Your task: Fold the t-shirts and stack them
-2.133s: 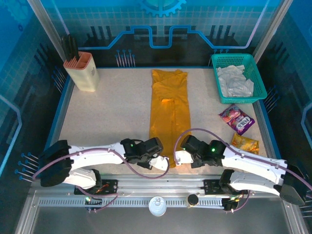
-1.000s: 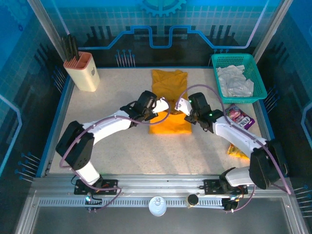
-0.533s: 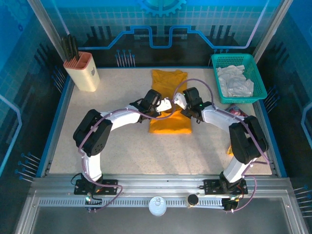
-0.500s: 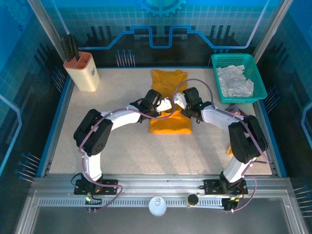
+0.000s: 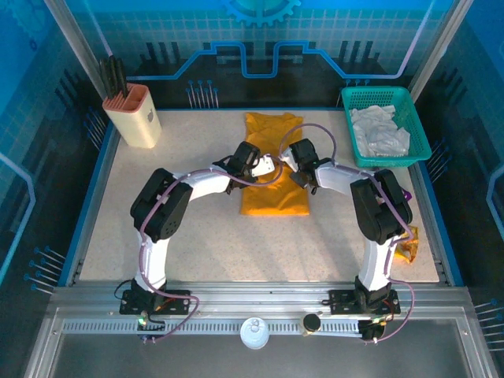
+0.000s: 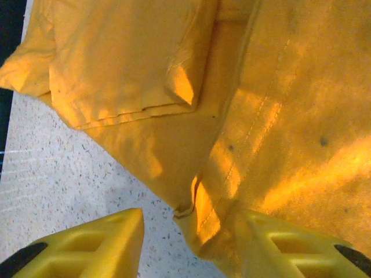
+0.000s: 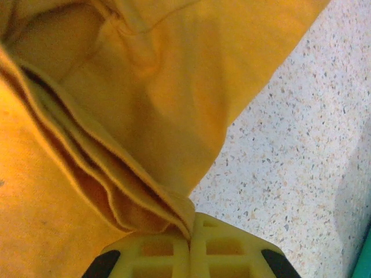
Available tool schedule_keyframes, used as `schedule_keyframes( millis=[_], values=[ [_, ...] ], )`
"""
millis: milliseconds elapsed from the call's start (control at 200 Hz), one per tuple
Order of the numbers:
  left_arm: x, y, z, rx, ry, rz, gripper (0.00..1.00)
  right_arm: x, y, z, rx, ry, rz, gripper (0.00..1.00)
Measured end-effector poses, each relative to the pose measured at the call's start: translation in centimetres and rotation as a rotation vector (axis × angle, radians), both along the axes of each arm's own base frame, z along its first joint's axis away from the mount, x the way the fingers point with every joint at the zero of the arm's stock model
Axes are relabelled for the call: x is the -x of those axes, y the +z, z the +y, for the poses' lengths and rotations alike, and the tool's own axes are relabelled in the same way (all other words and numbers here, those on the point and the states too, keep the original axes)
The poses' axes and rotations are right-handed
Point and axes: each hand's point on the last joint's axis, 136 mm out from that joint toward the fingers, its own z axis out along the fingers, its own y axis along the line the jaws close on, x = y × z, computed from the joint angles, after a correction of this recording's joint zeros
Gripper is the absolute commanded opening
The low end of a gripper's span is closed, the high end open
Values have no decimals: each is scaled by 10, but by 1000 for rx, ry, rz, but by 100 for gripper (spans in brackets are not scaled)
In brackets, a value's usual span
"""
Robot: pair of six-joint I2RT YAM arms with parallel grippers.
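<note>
Clamps the right tool (image 7: 190,233) tight on the layered hem of the mustard t-shirt (image 5: 274,191), folded on the bench (image 5: 173,209); holds the left tool (image 6: 190,223) wide apart, gripping nothing, cloth lying beneath one fingertip (image 6: 272,240); pale t-shirt (image 5: 379,131) crumpled in the basket (image 5: 420,130), outline hard to make out

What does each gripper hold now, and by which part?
The right gripper pinches the mustard-orange t-shirt by its folded edge. The left gripper is open and grips nothing.
</note>
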Motion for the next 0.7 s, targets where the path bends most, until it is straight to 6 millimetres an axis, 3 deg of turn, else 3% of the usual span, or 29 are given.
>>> schedule_keyframes(
  millis=[110, 235, 325, 420, 545, 616, 701],
  values=[
    [-2, 1, 0, 4, 3, -10, 61, -4, 3, 0, -23, -36, -27, 48],
    [-7, 8, -3, 22, 9, -41, 74, -11, 10, 0, -50, -58, -73, 53],
    [-11, 23, -4, 39, 10, -86, 84, -10, 21, -3, -69, -67, -105, 55],
    [-11, 55, -2, 72, 10, -163, 99, -4, 44, -8, -100, -62, -148, 57],
    [-2, 112, 2, 146, -7, -286, 99, 12, 85, -10, -140, 38, -225, 60],
    [15, 143, 4, 181, -66, -344, 99, 27, 106, -5, -138, 147, -257, 61],
    [40, 162, 4, 181, -180, -377, 99, 49, 121, 5, -100, 328, -256, 62]
  ],
)
